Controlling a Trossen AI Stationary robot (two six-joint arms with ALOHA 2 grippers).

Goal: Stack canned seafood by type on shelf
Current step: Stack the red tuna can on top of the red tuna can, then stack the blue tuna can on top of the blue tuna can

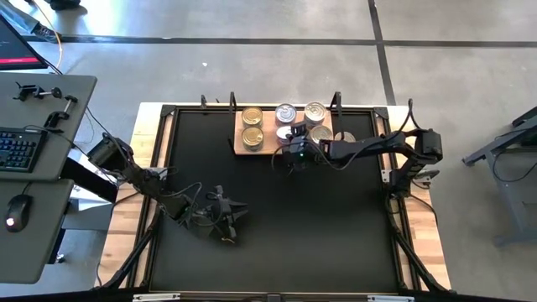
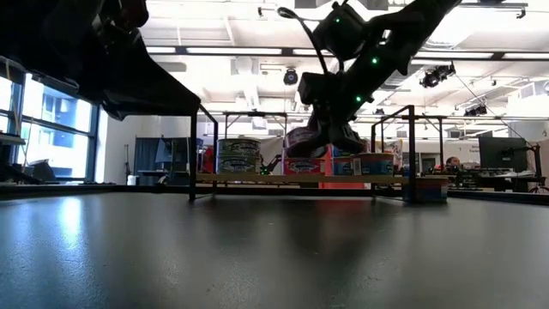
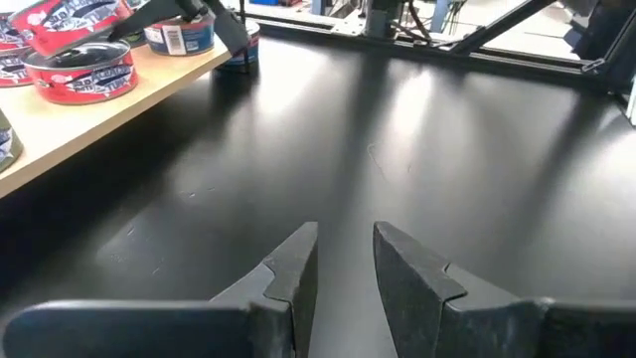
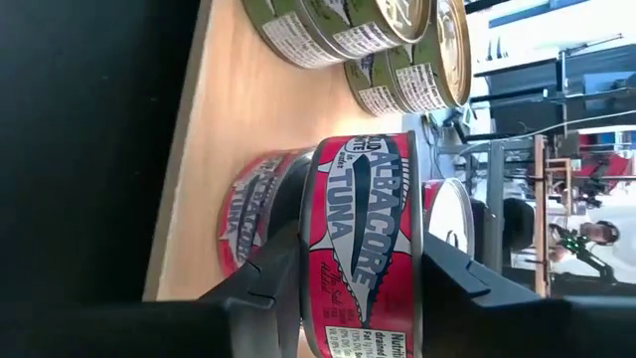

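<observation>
The shelf (image 1: pixel 267 149) lies at the mat's (image 1: pixel 277 218) far edge and carries the tins: two stacks of gold-lidded tins (image 1: pixel 252 126) at its left end, silver ones (image 1: pixel 286 112) beside them. The right gripper (image 1: pixel 295 140) reaches over the shelf's front edge, its fingers (image 4: pixel 283 264) clamped on a red tuna tin (image 4: pixel 363 239) held just above a second red tin (image 4: pixel 253 214). The left gripper (image 1: pixel 225 211) rests low over the mat, well apart from the shelf, fingers (image 3: pixel 293 273) slightly parted and holding nothing.

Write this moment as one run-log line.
right end effector: shut on red tuna can, over shelf | left end effector: empty, over mat
</observation>
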